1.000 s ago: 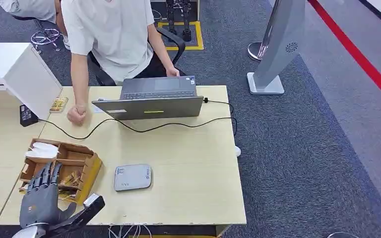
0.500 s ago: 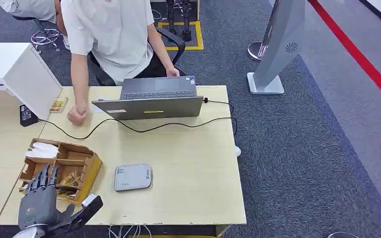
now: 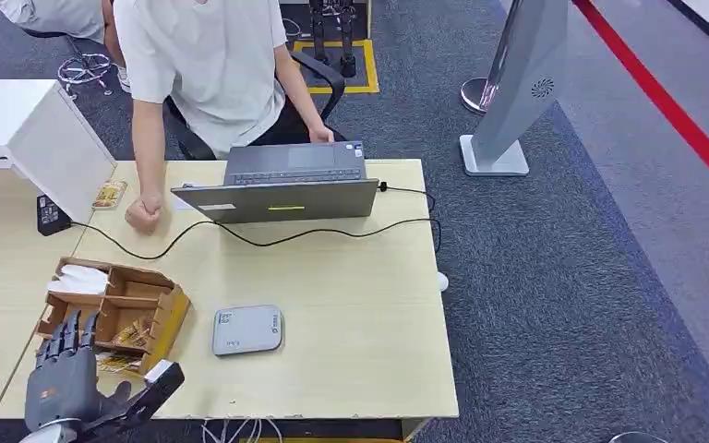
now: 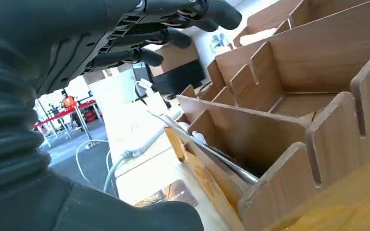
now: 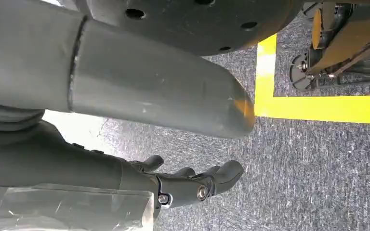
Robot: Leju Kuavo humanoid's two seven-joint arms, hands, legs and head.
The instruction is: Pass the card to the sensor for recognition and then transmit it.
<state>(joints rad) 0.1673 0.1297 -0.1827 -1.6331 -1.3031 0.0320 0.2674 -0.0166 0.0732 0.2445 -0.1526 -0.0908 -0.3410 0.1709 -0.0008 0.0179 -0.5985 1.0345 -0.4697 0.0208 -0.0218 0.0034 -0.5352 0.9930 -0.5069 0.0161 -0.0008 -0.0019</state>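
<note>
Cards (image 3: 125, 334) lie in the near compartments of the wooden divided box (image 3: 168, 314) at the table's (image 3: 351, 305) near left; the grey sensor (image 3: 246, 329) sits just right of it. Left hand (image 3: 63, 374) hovers over the box's near edge, fingers (image 4: 144, 57) spread, holding nothing. Right hand (image 5: 188, 185) hangs over carpet, fingers loosely apart and empty

Sensor (image 3: 246, 329) right of box (image 3: 168, 318)

Matt pale wood-look table (image 3: 351, 305), raw plywood organizer box (image 3: 148, 305), smooth grey plastic sensor (image 3: 246, 329), rough carpet (image 3: 563, 277)
</note>
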